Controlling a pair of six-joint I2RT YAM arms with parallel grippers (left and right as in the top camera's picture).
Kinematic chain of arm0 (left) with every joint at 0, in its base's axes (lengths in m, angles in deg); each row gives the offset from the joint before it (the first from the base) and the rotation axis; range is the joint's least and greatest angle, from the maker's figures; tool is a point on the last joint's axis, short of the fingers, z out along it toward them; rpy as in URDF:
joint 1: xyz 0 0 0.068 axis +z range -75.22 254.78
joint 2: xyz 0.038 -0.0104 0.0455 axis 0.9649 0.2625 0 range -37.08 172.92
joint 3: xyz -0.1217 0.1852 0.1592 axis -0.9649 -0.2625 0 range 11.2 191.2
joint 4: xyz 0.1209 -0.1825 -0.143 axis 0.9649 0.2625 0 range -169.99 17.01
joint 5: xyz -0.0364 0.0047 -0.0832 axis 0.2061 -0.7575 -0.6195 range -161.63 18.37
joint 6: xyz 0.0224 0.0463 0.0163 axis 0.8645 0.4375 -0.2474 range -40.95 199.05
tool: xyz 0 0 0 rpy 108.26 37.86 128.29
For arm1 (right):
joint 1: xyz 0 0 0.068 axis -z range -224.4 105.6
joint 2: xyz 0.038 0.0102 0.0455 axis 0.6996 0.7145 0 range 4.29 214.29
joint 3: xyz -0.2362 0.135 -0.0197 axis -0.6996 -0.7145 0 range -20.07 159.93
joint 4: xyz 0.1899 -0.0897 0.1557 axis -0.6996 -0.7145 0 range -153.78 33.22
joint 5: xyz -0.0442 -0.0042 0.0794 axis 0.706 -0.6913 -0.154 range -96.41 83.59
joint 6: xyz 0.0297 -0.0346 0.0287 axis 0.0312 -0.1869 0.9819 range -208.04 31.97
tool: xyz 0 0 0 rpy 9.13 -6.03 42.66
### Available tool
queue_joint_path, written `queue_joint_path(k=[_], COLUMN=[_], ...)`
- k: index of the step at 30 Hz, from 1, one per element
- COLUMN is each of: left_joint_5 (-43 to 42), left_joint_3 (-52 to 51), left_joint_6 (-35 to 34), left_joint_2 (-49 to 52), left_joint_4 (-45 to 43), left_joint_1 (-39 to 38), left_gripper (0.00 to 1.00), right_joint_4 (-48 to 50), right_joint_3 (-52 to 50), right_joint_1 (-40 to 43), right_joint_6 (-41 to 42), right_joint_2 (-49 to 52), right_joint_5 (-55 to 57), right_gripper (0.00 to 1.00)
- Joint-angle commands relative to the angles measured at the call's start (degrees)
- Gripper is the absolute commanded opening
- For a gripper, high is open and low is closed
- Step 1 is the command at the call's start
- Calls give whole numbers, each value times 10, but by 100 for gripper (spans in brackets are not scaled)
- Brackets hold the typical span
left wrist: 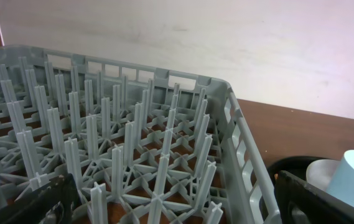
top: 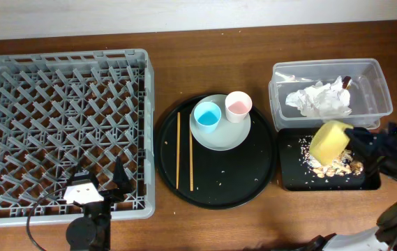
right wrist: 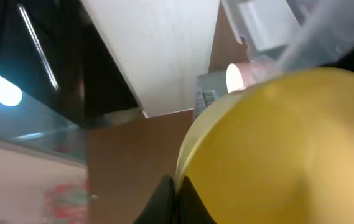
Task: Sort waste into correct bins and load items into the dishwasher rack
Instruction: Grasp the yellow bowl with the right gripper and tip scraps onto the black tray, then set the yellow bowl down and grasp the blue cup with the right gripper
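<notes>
Yellow bowl (top: 329, 141), pinched at its rim: the right gripper (top: 353, 137) has its jaws closed on it. The right wrist view has yellow wall across its lower right and shows two dark fingertips at the bottom edge. The bowl is tipped on its side at the right of the overhead frame, above the shallow black tray (top: 289, 178). The tilt looks meant to empty it, as beige food scraps (top: 334, 167) lie scattered on the tray directly under it. Just above in frame, touching or nearly touching the tray, the clear tub (top: 376, 77) holds the white tissue wad (top: 320, 99), so paper and food appear sorted apart. At centre frame the round black tray (top: 254, 174) carries the pale plate (top: 219, 136), with the light-blue cup (top: 206, 116) on it and the pink cup (top: 238, 105) at its upper-right rim. Two chopsticks (top: 178, 150) lie parallel on the tray left of the plate. The left gripper (top: 104, 187) has its jaws spread wide and holds nothing. It hangs over the lower edge of the grey rack (top: 17, 90) at lower left, probably parked. No dishes are in the rack. Bare wood tabletop (top: 219, 226) shows along the bottom.
</notes>
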Motion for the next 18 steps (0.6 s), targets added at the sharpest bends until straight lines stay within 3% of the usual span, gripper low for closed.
queue_joint_path(k=[1,5,7,9,12,15,18], left_joint_5=[-4,-4,-4,-4,-4,-4,-4], left_joint_3=[-2,-2,-2,-2,-2,-2,-2], left_joint_6=[10,9,9,9,10,10,10], left_joint_2=[-3,-3,-3,-3,-3,-3,-3], left_joint_4=[1,1,1,1,1,1,1], left_joint_1=[-2,-2,-2,-2,-2,-2,-2], left_gripper=[99,99,99,99,99,99,99], right_joint_4=[-2,35,130,204,280,334,336], right_joint_3=[94,129,129,127,112,107,100], right_joint_1=[-73,-313,-508,-667,-869,-973,-992], right_joint_6=[10,106,293,424,560,572,572], right_joint_2=[-57,-107,-108,-108,-107,-83,-41], right_joint_5=[116,193,355,525,707,781,796], right_gripper=[4,4,4,4,4,4,4])
